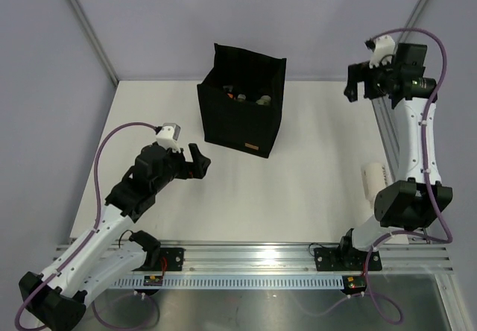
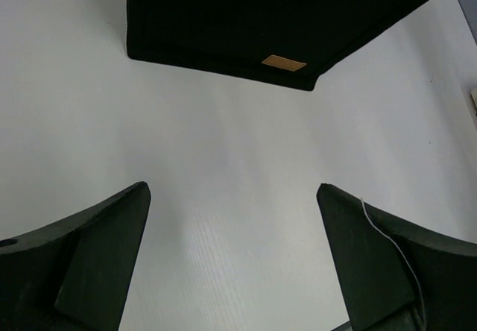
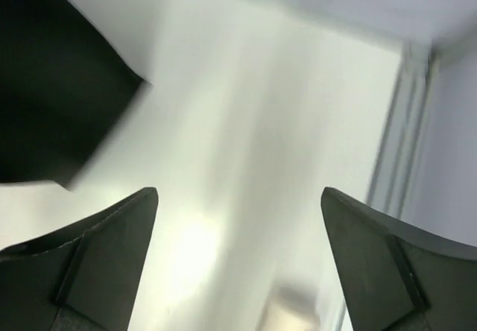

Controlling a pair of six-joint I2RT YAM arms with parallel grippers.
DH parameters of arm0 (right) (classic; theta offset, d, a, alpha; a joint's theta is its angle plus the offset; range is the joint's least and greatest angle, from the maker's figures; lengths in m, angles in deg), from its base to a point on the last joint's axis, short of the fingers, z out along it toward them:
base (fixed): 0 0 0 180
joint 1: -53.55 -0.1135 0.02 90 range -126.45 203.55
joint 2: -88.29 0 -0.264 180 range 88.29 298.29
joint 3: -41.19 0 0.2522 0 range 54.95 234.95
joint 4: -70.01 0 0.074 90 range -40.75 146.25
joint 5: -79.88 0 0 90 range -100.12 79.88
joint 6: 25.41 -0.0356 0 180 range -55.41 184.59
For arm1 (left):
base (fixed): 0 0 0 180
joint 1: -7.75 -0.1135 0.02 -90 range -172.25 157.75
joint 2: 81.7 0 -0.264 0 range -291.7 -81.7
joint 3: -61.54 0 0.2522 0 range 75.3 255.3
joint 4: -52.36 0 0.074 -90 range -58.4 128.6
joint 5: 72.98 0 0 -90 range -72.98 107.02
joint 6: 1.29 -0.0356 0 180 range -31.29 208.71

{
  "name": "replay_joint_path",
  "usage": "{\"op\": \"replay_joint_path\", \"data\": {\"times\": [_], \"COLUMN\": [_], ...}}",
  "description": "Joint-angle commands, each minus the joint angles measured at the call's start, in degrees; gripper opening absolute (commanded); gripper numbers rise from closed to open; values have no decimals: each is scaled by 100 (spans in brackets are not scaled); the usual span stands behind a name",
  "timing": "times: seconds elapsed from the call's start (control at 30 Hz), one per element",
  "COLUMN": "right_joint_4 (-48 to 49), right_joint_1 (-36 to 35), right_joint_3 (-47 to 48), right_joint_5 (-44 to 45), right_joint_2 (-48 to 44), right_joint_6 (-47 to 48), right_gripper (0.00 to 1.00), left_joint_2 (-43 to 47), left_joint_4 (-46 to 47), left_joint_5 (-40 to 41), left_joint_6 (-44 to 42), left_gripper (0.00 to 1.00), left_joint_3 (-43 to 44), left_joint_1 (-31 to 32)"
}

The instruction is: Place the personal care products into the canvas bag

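OK, left pincer [image 1: 197, 159] [image 2: 232, 189] is wide open with nothing between the fingers, held well above the bench [image 1: 313, 167]. Canvas bag [image 1: 242, 118] [image 2: 261, 18] stands upright straight ahead of this pincer, near but not touching. Its tan label [image 1: 256, 148] [image 2: 283, 63] faces the pincer from low on the near side, slightly right of the pincer's centre line.

Right pincer [image 1: 359, 86] [image 3: 238, 191] is also wide open and empty, raised near the far right edge of the bench. From this pincer the bag [image 3: 52, 107] sits off to the left, well apart. The right wrist view is blurred, so little detail there.

Several products [image 1: 246, 95] show inside the bag's open top. They are small and dark in the top view, so their colours and count cannot be told.

One pale bottle [image 1: 373, 178] lies on the bench outside the bag. It is well behind the right pincer, back toward that arm's base, just beside the arm's lower link and partly hidden by it. It is well apart from the left pincer, far to that pincer's right.
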Motion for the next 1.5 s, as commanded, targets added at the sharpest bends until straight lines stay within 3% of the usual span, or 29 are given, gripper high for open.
{"op": "replay_joint_path", "data": {"times": [0.0, 0.13, 0.37, 0.63, 0.83, 0.87, 0.97, 1.0, 1.1, 1.13, 1.27, 1.4, 1.47], "right_joint_4": [-1307, -1109, -1019, -430, -667, -702, -878, -913, -957, -975, -1158, -1335, -1292], "right_joint_1": [759, 1007, 1007, 1007, 1007, 1007, 1015, 1024, 1121, 1130, 1147, 1147, 1139], "right_joint_3": [-1160, -2463, -3396, -3547, -3266, -3239, -3239, -3248, -3230, -3213, -3055, -2949, -2809], "right_joint_5": [1132, 2203, 2837, 3286, 2970, 2900, 2645, 2497, 1980, 1724, 249, -1963, -2468], "right_joint_2": [392, 156, 497, 1436, 1815, 1859, 2088, 2123, 2010, 1844, 1228, 473, 288], "right_joint_6": [356, 340, 6, 110, 32, 5, 14, 23, 58, 84, 530, 831, 797], "right_gripper": [100, 99, 99, 99, 90, 88, 63, 43, 15, 0, 0, 0, 0], "left_joint_2": [11, -199, -367, -130, 55, 72, 99, 108, 81, 81, 73, 11, 2], "left_joint_4": [414, 484, 634, 625, 599, 616, 625, 608, 555, 529, 537, 529, 529], "left_joint_5": [-59, -191, -455, -534, -446, -428, -411, -402, -393, -384, -367, -341, -305], "left_joint_6": [-217, -305, -288, -112, 37, 55, 73, 73, 73, 73, 64, 55, 73], "left_gripper": [99, 99, 99, 99, 99, 99, 99, 99, 99, 99, 99, 99, 99], "left_joint_3": [-44, 0, -17, -193, -307, -316, -351, -325, -281, -272, -229, -149, -114], "left_joint_1": [0, -1, -9, -9, -9, -9, -9, -9, -9, -9, -9, -9, -9]}}
